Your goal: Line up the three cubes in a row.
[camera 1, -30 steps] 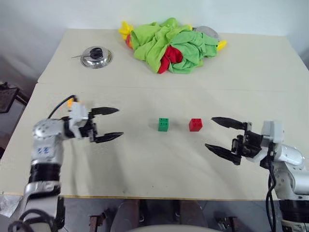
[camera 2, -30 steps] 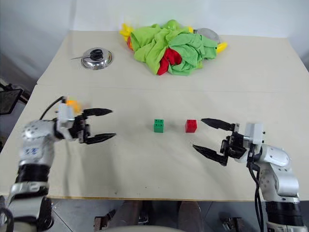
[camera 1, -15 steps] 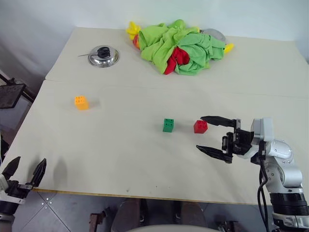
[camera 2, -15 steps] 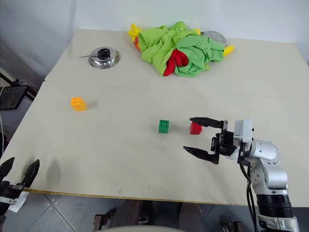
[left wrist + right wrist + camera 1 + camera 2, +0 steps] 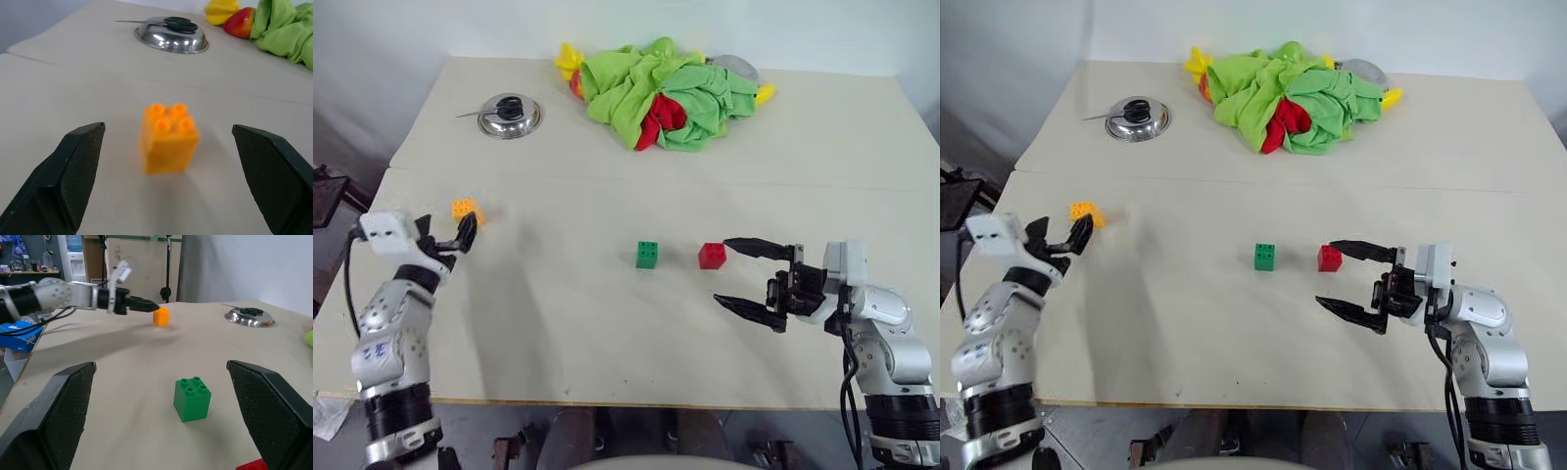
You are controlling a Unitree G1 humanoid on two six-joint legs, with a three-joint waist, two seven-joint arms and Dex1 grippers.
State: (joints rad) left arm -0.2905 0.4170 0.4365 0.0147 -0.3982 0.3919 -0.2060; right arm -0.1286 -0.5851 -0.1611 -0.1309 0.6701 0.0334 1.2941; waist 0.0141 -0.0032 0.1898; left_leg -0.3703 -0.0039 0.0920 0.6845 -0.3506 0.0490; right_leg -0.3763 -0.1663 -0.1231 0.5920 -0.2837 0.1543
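An orange-yellow cube (image 5: 463, 208) stands at the table's left. My left gripper (image 5: 445, 233) is open and points at it from the near side. In the left wrist view the orange-yellow cube (image 5: 168, 137) stands just beyond the two fingers (image 5: 73, 166), untouched. A green cube (image 5: 647, 254) and a red cube (image 5: 711, 256) stand side by side mid-table, a small gap between them. My right gripper (image 5: 724, 270) is open, pointing left, with its tips just right of the red cube. The right wrist view shows the green cube (image 5: 192, 399) between its fingers but farther off.
A round steel lid (image 5: 509, 116) with black-handled scissors on it lies at the back left. A green and red cloth heap (image 5: 661, 93) with toy fruit beside it fills the back middle. A seam runs across the table (image 5: 803, 147).
My left arm swung away from the table's middle, dropped past the front left corner, and now points forward at the orange-yellow cube, which it hid before. The right gripper moved a little left.
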